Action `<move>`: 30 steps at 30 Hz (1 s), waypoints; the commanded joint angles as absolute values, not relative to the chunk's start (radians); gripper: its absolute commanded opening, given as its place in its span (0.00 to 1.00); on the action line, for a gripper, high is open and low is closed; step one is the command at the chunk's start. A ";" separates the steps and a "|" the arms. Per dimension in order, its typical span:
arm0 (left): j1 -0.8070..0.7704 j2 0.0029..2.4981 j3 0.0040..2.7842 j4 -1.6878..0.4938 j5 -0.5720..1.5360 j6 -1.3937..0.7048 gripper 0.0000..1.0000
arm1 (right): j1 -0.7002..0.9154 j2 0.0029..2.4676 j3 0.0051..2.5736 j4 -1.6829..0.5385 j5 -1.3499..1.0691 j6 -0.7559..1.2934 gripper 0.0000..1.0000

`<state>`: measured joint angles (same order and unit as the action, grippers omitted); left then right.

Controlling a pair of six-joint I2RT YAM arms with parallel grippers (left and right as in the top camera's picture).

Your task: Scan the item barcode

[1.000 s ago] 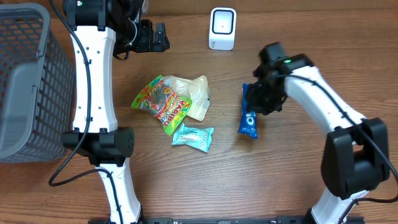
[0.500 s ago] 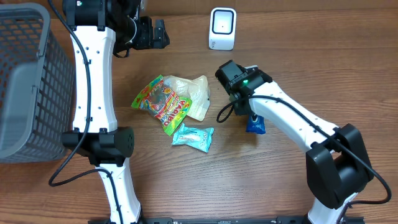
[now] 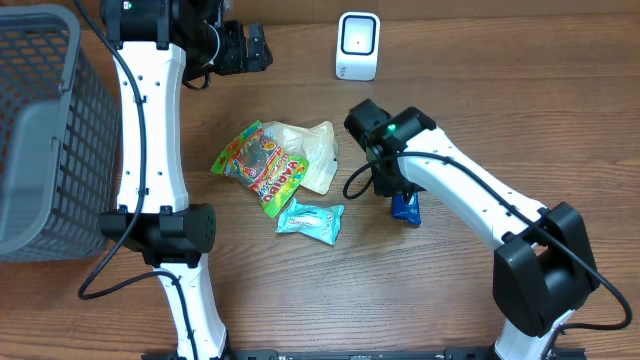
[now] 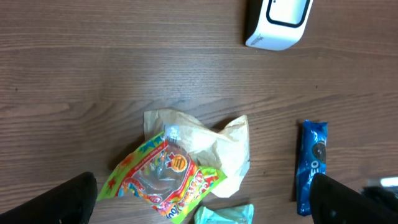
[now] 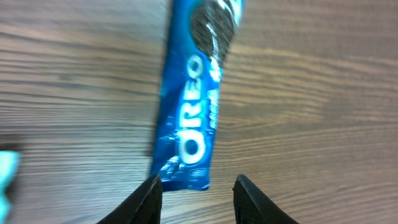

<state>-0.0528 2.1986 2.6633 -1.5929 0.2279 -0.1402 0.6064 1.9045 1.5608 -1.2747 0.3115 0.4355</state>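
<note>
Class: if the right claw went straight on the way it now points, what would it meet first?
Probably the near end of the blue Oreo biscuit packet lying flat on the wooden table, though depth is unclear.

ovhd top-down, far | wrists down, R closest | all share Oreo pack (image 5: 193, 118)

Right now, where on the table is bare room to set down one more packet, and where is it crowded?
Free: the far right corner, between the scanner and the right arm; also the near strip below the teal packet, between the left arm and the right arm. Crowded: the middle, where the bags overlap and the right claw hangs at the Oreo.
</note>
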 commanded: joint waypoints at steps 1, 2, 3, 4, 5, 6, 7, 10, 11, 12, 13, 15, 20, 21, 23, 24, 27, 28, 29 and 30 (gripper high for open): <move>-0.060 2.171 2.659 -1.595 0.236 -0.162 1.00 | 0.638 1.879 1.631 -1.263 0.264 0.453 0.39; -0.060 2.171 2.659 -1.597 0.236 -0.161 1.00 | 0.640 1.879 1.631 -1.261 0.263 0.464 0.39; -0.060 2.171 2.659 -1.599 0.236 -0.161 1.00 | 0.642 1.882 1.624 -1.246 0.264 0.476 0.39; -0.060 2.171 2.659 -1.599 0.236 -0.161 1.00 | 0.643 1.882 1.616 -1.232 0.265 0.476 0.39; -0.060 2.171 2.659 -1.599 0.236 -0.161 1.00 | 0.644 1.884 1.608 -1.221 0.268 0.476 0.39; -0.060 2.171 2.659 -1.599 0.236 -0.161 1.00 | 0.645 1.888 1.600 -1.211 0.278 0.476 0.38; -0.060 2.171 2.659 -1.599 0.236 -0.161 1.00 | 0.650 1.900 1.591 -1.205 0.314 0.476 0.38; -0.060 2.171 2.659 -1.598 0.228 -0.161 1.00 | 0.661 1.944 1.587 -1.216 0.404 0.473 0.39; -0.060 2.171 2.659 -1.596 0.225 -0.161 1.00 | 0.661 1.967 1.587 -1.213 0.416 0.455 0.39; -0.060 2.171 2.659 -1.596 0.225 -0.161 1.00 | 0.661 1.982 1.587 -1.208 0.416 0.435 0.40; -0.060 2.171 2.659 -1.597 0.225 -0.161 1.00 | 0.661 2.005 1.587 -1.200 0.418 0.410 0.40; -0.060 2.171 2.659 -1.597 0.225 -0.161 1.00 | 0.661 2.043 1.587 -1.190 0.422 0.379 0.41; -0.060 2.171 2.659 -1.597 0.225 -0.161 1.00 | 0.661 2.103 1.583 -1.189 0.446 0.377 0.40; -0.060 2.171 2.659 -1.597 0.225 -0.161 1.00 | 0.661 2.106 1.579 -1.188 0.456 0.377 0.41; -0.060 2.171 2.659 -1.597 0.226 -0.161 1.00 | 0.661 2.106 1.571 -1.183 0.472 0.377 0.42; -0.060 2.171 2.659 -1.597 0.225 -0.161 1.00 | 0.659 2.106 1.571 -1.182 0.476 0.377 0.43; -0.060 2.171 2.659 -1.597 0.225 -0.161 1.00 | 0.654 2.106 1.570 -1.151 0.471 0.360 0.50; -0.060 2.171 2.659 -1.597 0.225 -0.161 1.00 | 0.654 2.106 1.570 -1.145 0.470 0.350 0.53; -0.060 2.171 2.659 -1.596 0.226 -0.161 1.00 | 0.654 2.106 1.570 -1.138 0.470 0.338 0.54; -0.060 2.171 2.659 -1.597 0.225 -0.161 1.00 | 0.654 2.106 1.570 -1.133 0.470 0.331 0.56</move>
<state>-0.0525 2.1986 2.6633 -1.5993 0.2276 -0.1513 0.6552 2.1056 1.5761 -1.1435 0.4534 0.3592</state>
